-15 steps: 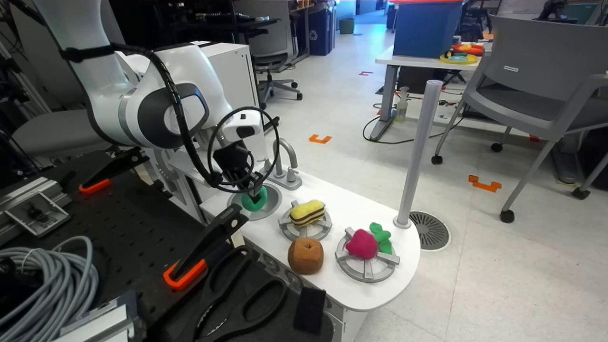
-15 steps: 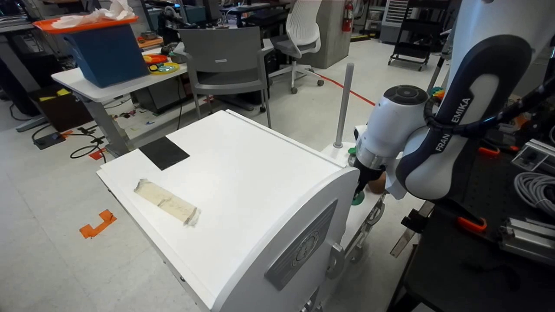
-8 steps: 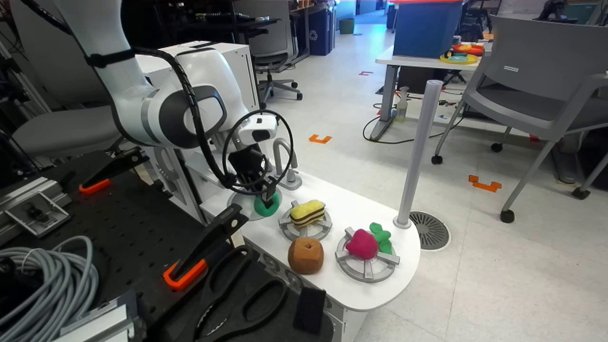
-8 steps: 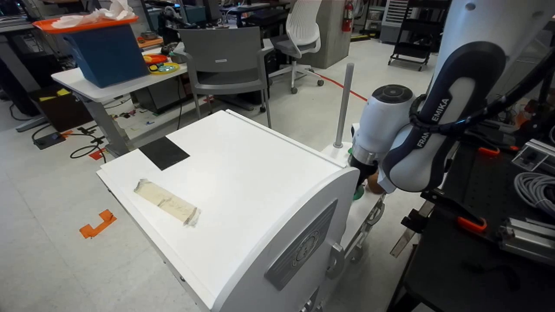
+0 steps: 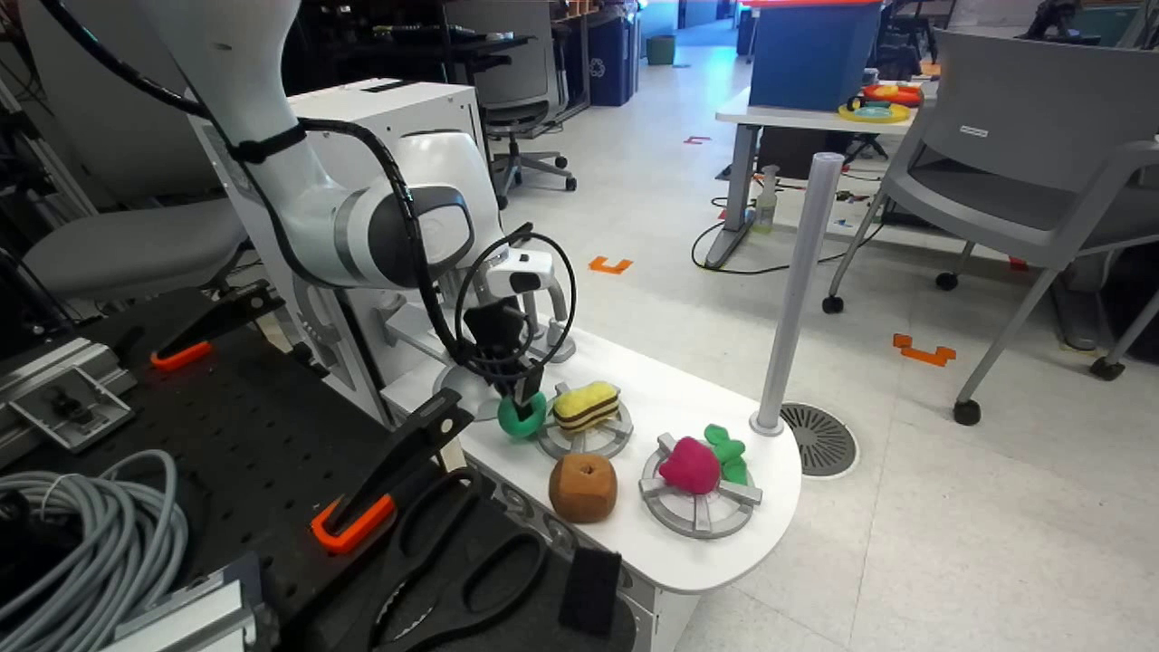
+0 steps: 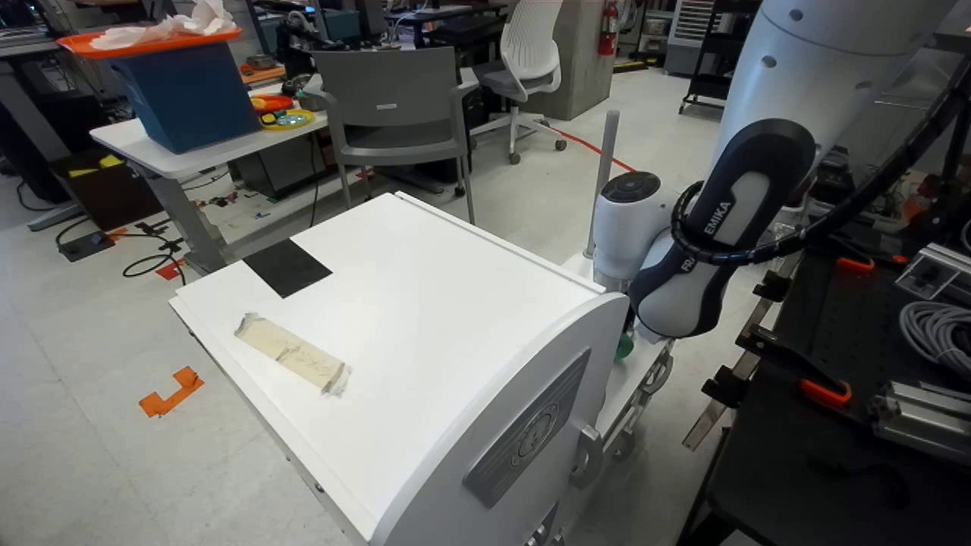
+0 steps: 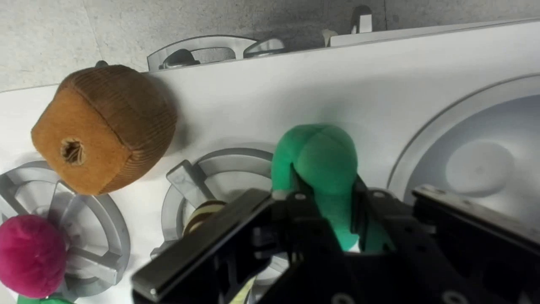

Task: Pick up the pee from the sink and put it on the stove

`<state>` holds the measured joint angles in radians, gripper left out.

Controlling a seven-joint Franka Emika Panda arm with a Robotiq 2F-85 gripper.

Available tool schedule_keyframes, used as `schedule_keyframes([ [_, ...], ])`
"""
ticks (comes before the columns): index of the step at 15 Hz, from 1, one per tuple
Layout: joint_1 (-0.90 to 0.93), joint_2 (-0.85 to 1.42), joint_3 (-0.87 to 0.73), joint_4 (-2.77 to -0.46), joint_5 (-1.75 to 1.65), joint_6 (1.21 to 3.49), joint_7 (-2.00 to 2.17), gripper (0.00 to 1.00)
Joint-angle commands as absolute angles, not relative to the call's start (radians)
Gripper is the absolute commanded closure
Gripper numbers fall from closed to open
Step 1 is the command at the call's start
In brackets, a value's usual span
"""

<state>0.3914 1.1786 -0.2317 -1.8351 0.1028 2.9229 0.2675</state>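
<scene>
A green plush toy (image 5: 518, 421), perhaps the pea, is between the black fingers of my gripper (image 5: 528, 398). In the wrist view, both fingers of the gripper (image 7: 327, 185) press on the sides of the green toy (image 7: 322, 154). It hangs above the white counter, between the round grey sink (image 7: 476, 105) and a grey stove burner (image 7: 230, 158). A yellow and brown striped plush (image 5: 587, 406) lies on that burner. In an exterior view the green toy (image 6: 624, 347) shows only partly, beyond the white cabinet's edge.
A brown block-shaped plush (image 5: 582, 487) stands at the counter's front edge. A pink plush with green leaves (image 5: 690, 466) lies on the far burner (image 5: 702, 523). A grey faucet (image 5: 568, 349) stands behind the sink. A grey pole (image 5: 797, 290) rises at the counter's back.
My gripper has carried the green toy from over the sink toward the burner with the striped plush, staying shut on it. The other toys have not moved.
</scene>
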Motion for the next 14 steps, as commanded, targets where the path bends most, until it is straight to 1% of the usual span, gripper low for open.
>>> schedule_keyframes([
  [1,0.395,1.237,-0.236,-1.759,0.066,2.866,0.298,0.95],
  [9,0.426,1.266,-0.242,-1.768,-0.021,2.858,0.287,0.95],
  [10,0.43,1.267,-0.247,-1.766,-0.026,2.862,0.29,0.54],
  [11,0.439,1.266,-0.257,-1.767,-0.032,2.866,0.295,0.53],
  [14,0.462,1.23,-0.267,-1.809,-0.045,2.858,0.292,0.31],
])
